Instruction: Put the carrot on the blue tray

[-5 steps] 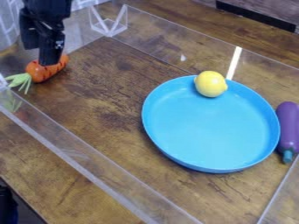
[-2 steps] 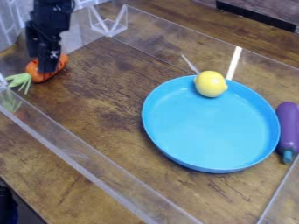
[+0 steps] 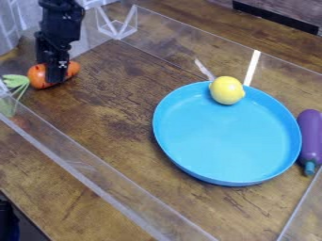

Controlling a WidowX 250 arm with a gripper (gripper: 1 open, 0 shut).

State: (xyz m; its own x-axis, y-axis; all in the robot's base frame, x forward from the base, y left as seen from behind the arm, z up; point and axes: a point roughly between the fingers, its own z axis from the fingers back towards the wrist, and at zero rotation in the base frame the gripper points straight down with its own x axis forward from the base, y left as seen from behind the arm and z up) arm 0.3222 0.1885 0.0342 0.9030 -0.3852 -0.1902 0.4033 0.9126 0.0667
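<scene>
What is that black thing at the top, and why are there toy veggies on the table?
The black thing is a robot's gripper, a sort of hand with two fingers. One camera looks down at a wooden table from the side, so there is only this one view. The gripper reaches down onto a little orange toy carrot with a green leafy top, at the left. Its fingers sit on either side of the carrot, but the picture does not show whether they are squeezing it. To the right lies a big blue tray, where the carrot should go. A yellow fruit sits at the tray's far edge, and a purple eggplant lies just beside the tray.
</scene>
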